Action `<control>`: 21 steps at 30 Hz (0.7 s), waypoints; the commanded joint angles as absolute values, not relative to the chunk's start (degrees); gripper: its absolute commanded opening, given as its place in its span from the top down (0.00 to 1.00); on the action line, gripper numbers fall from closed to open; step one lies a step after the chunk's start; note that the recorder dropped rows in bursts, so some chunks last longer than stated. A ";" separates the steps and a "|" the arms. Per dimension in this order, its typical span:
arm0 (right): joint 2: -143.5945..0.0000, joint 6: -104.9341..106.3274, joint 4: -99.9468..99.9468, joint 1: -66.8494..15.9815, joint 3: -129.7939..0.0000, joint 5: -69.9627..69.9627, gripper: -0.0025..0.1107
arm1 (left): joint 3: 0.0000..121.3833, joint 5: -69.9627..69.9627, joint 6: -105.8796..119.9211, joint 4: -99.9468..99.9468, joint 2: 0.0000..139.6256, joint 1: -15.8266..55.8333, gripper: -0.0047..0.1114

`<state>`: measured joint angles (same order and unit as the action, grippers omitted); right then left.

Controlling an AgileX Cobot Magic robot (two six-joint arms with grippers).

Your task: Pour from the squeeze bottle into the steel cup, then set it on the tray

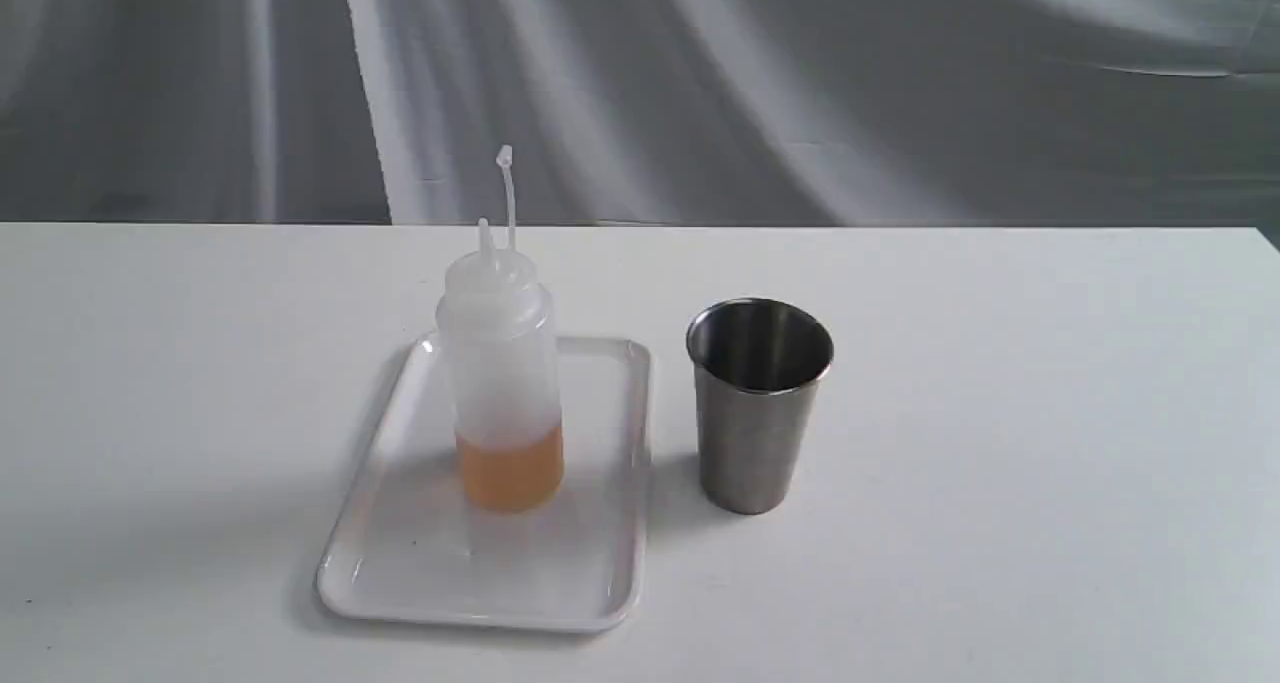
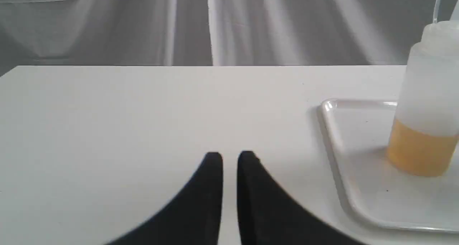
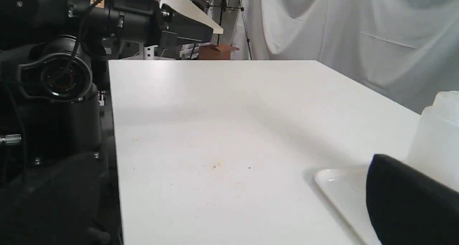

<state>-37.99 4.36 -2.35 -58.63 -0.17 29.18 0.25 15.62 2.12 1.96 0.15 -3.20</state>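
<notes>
The squeeze bottle (image 1: 503, 363) stands upright on the tray (image 1: 400, 553), a band of amber liquid in its base and its cap strap sticking up. The steel cup (image 1: 758, 403) stands upright on the table just right of the tray. Neither gripper shows in the exterior view. In the left wrist view my left gripper (image 2: 230, 159) hovers well above bare table, with only a thin gap between its black fingers and nothing held; the bottle (image 2: 426, 105) and tray (image 2: 344, 137) lie off to one side. The right wrist view shows both black fingers, one at each side, the right one in front of the bottle (image 3: 439, 137) and tray corner (image 3: 333, 187).
The white table (image 1: 1000, 563) ends at a far edge against a grey cloth backdrop (image 1: 800, 83). In the right wrist view the other arm's black base (image 3: 53, 94) stands at the table's edge, with a tripod (image 3: 229, 15) and clutter behind it.
</notes>
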 commanded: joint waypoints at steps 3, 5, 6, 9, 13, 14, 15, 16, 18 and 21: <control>-37.64 4.72 -1.87 -58.77 0.00 28.85 0.07 | 0.00 15.21 2.06 1.95 0.00 -3.07 0.89; -37.64 4.72 -1.87 -58.77 0.00 28.85 0.13 | 0.00 15.21 2.06 1.95 0.00 -3.07 0.89; -37.64 4.72 -1.87 -58.77 0.00 28.85 0.18 | 0.00 15.21 2.06 1.95 0.00 -3.07 0.89; -37.64 4.72 -1.87 -58.77 0.00 28.85 0.47 | 0.00 15.21 2.06 1.95 0.00 -3.07 0.89; -37.64 4.15 -1.87 -58.77 0.00 28.85 0.93 | 0.00 15.21 2.06 1.95 0.00 -3.07 0.89; -37.64 3.56 -2.01 -58.77 0.00 28.85 0.98 | 0.00 15.21 1.88 1.95 0.00 -3.07 0.89; -37.64 3.56 -2.01 -58.77 0.00 28.85 0.98 | 0.00 15.21 1.88 1.95 0.00 -3.07 0.89; -37.64 3.39 -2.13 -58.77 0.00 28.85 0.98 | 0.00 15.21 1.88 1.95 0.00 -3.07 0.89; -37.64 3.39 -2.13 -58.77 0.00 28.85 0.98 | 0.00 15.21 1.88 1.95 0.00 -3.07 0.89; -37.64 2.17 -1.50 -58.77 0.00 28.67 0.98 | 0.00 15.21 1.88 1.95 0.00 -3.07 0.89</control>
<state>-37.99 2.97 -2.03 -58.63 -0.17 28.95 0.25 15.62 2.12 1.96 0.15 -3.20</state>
